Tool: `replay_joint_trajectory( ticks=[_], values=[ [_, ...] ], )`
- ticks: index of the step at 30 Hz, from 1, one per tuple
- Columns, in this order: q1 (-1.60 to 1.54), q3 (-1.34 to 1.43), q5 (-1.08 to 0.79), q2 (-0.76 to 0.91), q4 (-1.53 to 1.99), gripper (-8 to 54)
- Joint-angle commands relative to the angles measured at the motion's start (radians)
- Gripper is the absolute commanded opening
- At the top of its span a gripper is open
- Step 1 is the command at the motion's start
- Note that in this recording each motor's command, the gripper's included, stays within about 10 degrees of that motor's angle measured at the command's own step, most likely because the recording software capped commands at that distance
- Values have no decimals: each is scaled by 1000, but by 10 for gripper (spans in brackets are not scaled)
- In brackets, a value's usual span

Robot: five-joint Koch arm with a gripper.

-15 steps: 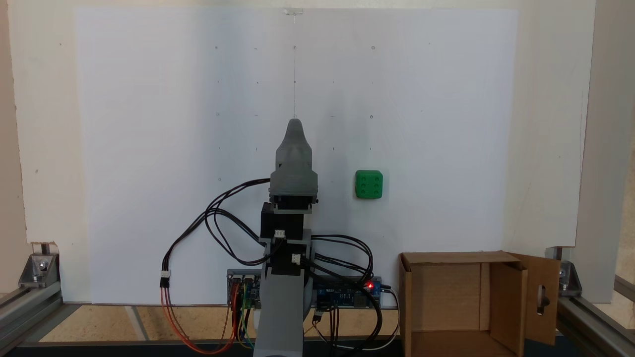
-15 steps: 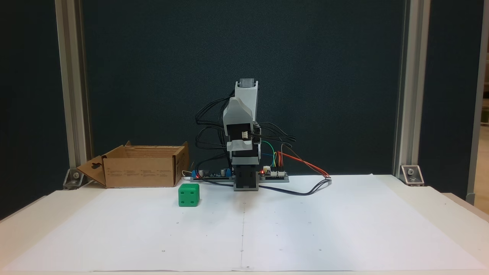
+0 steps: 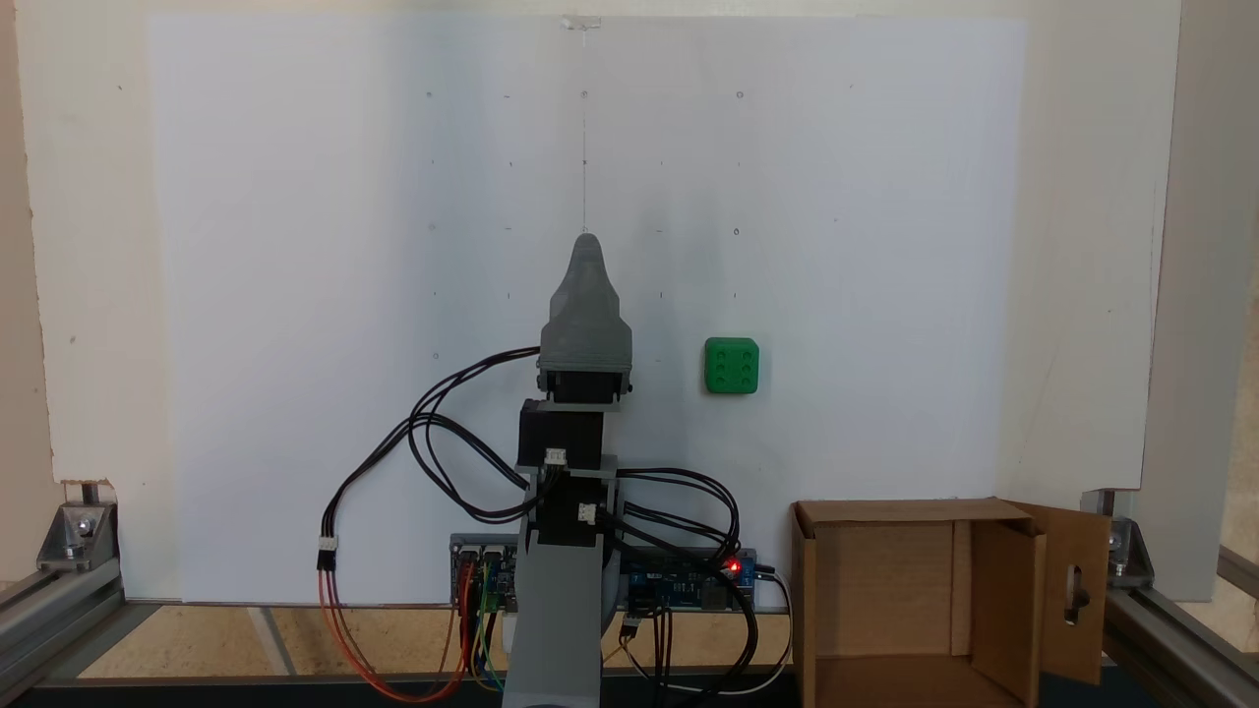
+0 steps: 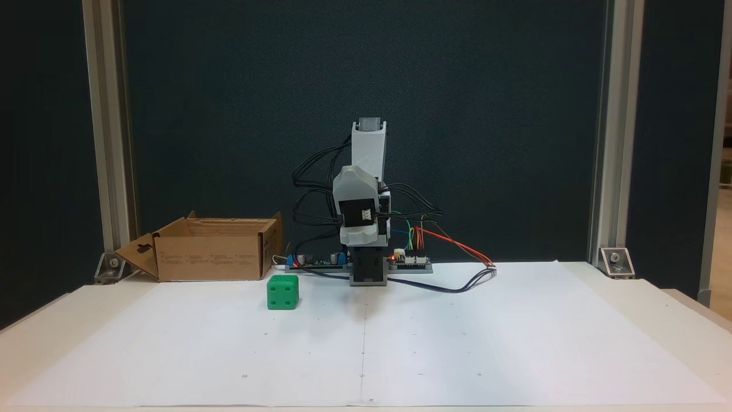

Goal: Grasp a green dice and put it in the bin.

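Observation:
The green dice rests on the white paper, right of my arm in the view from above and left of it in the front view. My grey gripper points away from the base along the paper's centre line and hangs above the sheet, well apart from the dice. Facing the front camera, the gripper shows head-on, one jaw hidden behind the other. The bin, an open brown cardboard box with a slotted flap, stands beside the arm's base.
Circuit boards and looping cables lie around the arm's base. Aluminium frame posts stand at the table's back corners. White paper covers the table.
The gripper has dipped lower and tilted down a little; in the front view its top edge dropped. The dice and bin have not moved.

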Motion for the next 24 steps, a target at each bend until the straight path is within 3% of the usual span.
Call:
replay_joint_trajectory(
  ticks=[1, 24],
  values=[
    [-3, 48, 37, 106, -14, 446],
    [35, 48, 35, 104, -57, 446]
  ],
)
